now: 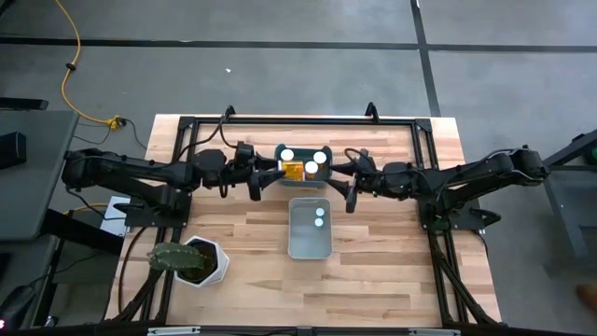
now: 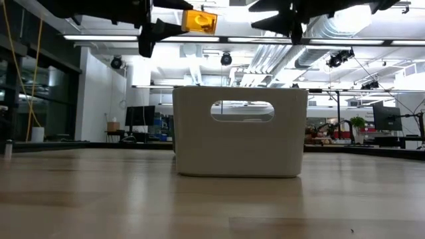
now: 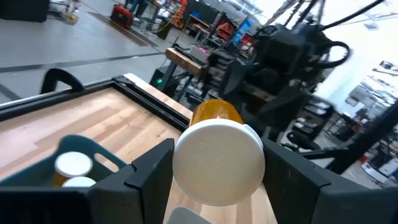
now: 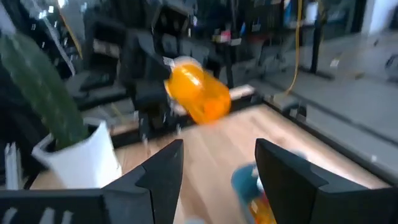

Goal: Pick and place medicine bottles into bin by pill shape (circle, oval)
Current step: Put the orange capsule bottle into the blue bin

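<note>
Above the teal bin (image 1: 280, 152), our left gripper (image 1: 277, 172) pinches an amber bottle (image 1: 293, 171); our right gripper (image 1: 338, 177), jaws spread and empty, hovers beside it.

Amber bottle (image 1: 292, 170), white cap, lying sideways, pinched in left hand (image 1: 270, 172) above the teal bin (image 1: 280, 151). Three white-capped bottles (image 1: 320, 157) upright inside it. Two pale-topped small bottles (image 1: 319, 217) in grey bin (image 1: 297, 245) (shapes unreadable).
</note>
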Robot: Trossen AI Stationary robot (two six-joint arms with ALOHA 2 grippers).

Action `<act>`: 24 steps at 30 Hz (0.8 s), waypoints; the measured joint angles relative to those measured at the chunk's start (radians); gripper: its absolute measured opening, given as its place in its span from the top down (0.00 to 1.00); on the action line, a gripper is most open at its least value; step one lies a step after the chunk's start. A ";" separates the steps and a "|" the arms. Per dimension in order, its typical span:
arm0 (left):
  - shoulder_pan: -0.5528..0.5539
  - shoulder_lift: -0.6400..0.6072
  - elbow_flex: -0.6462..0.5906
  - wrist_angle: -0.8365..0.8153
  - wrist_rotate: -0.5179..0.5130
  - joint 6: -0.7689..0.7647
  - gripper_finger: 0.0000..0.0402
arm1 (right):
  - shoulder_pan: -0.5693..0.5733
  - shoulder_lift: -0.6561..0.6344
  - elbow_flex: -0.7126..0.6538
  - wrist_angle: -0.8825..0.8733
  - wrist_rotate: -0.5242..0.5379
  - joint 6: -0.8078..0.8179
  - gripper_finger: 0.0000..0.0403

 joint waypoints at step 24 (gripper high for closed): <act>0.214 0.544 0.715 -1.022 0.021 0.369 0.50 | -0.034 0.000 0.000 0.278 0.087 -0.155 0.52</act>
